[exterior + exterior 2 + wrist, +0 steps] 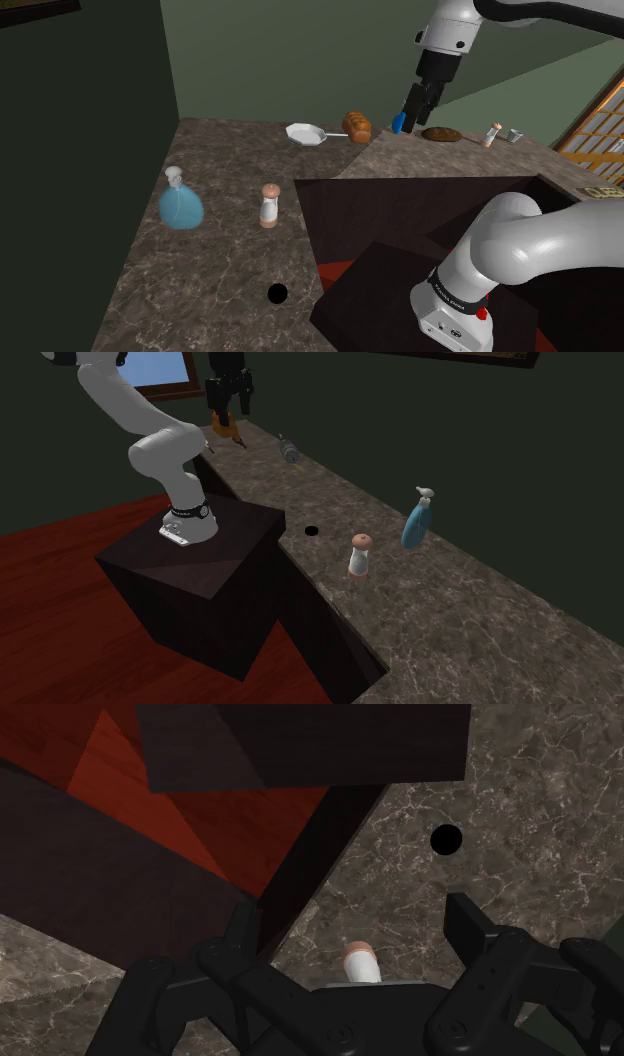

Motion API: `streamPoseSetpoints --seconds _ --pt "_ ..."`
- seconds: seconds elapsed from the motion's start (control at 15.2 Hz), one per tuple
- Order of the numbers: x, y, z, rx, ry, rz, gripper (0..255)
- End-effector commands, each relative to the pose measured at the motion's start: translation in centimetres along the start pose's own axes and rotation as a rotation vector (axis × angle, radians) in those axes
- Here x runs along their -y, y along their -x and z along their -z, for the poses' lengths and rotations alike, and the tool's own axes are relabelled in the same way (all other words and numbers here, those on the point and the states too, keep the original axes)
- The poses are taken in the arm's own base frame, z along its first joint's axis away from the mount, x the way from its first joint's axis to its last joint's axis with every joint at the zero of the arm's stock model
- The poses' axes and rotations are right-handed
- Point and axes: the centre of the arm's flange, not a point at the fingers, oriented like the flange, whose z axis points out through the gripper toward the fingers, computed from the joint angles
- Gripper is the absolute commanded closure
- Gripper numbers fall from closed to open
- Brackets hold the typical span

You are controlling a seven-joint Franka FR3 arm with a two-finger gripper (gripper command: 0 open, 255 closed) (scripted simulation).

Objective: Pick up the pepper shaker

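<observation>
The pepper shaker (pixel 269 205) (pixel 360 555) has a white body and a pinkish-brown cap. It stands upright on the marbled brown counter (pixel 220 260), near the counter's edge by the stand. My black gripper (pixel 412 108) (pixel 228 407) hangs high over the far end of the counter, well away from the shaker. In the wrist view the gripper (pixel 352 919) is open with nothing between its fingers, and the shaker (pixel 360 964) appears far below, in line with the gap.
A blue flask (pixel 180 205) (pixel 417 522) stands beside the shaker. A round black hole (pixel 277 293) (pixel 445 837) marks the counter. A white pan (pixel 305 133), a bread loaf (pixel 357 126), a small blue thing (pixel 398 122), a brown dish (pixel 441 133) and a second small shaker (pixel 492 134) sit far back.
</observation>
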Motion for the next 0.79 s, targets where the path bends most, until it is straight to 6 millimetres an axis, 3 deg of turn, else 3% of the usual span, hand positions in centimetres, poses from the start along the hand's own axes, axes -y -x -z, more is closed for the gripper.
streamPoseSetpoints --seconds 0.0,0.73 --pt "0.0 0.0 0.0 0.000 0.000 0.000 0" --pt "4.2 -9.9 -9.8 -0.017 0.057 0.001 0"
